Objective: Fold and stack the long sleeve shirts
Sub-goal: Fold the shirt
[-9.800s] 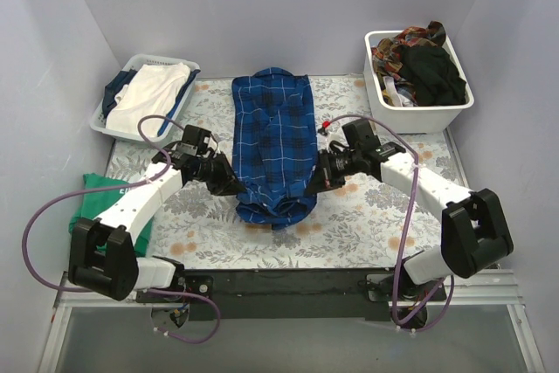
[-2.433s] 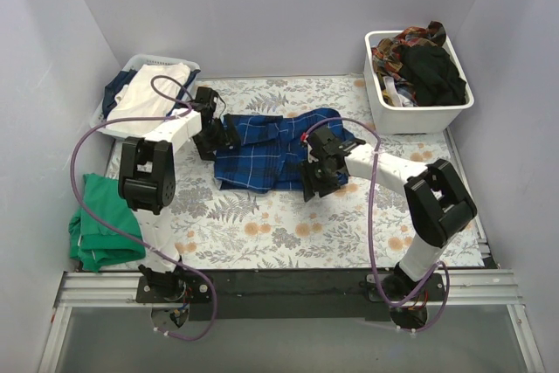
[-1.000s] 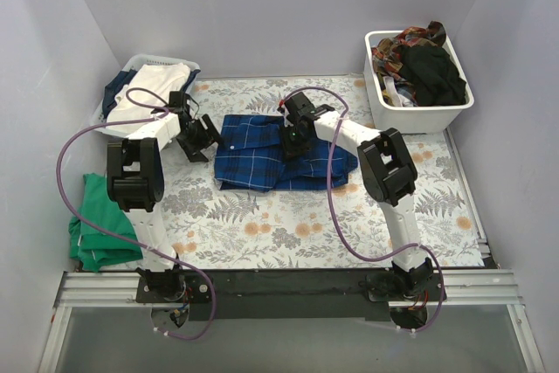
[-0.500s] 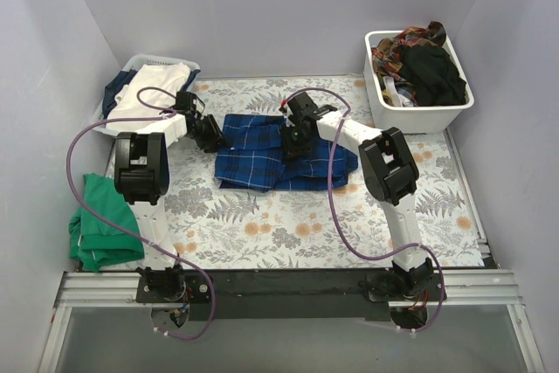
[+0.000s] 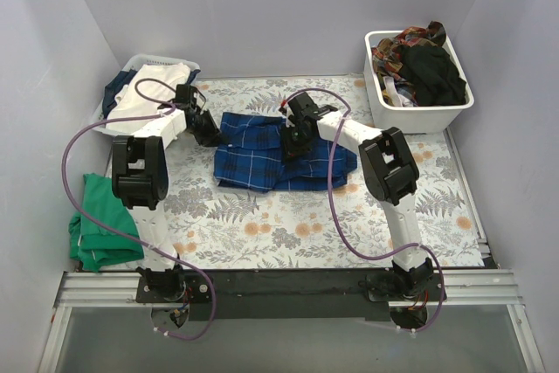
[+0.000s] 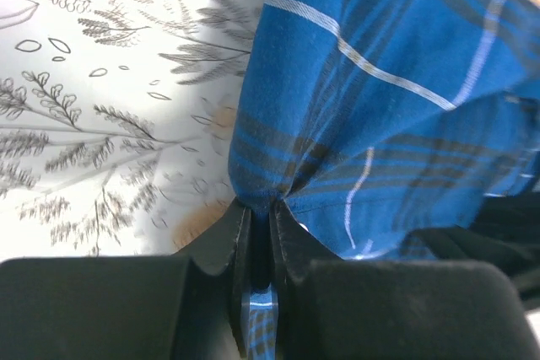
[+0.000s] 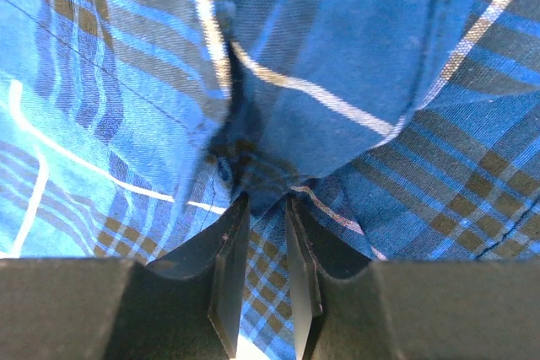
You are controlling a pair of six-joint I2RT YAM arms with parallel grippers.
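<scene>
Now, the surface (image 5: 288,233), covered with a grey-and-orange floral cloth, carries the plaid shirt (image 5: 249,159) in its far middle part. The shirt lies crosswise and partly folded, with loose layers on its right side. A white bin (image 5: 428,114) of other clothes stands at the far right corner, well apart. The left tool (image 5: 208,134) is at the left edge of the shirt. Its jaws are closed thin on a pinch of the blue cloth, which puckers just above them. The right tool (image 5: 294,139) is on the middle of the shirt, jaws almost together, with a bunched fold caught between them. I judge that a fold is in hand. To do it well, both tools should lift only a little, move at the same pace and hold the cloth tight between them, so the edge lands straight. Such small pinches can slip, so no quick pull.
</scene>
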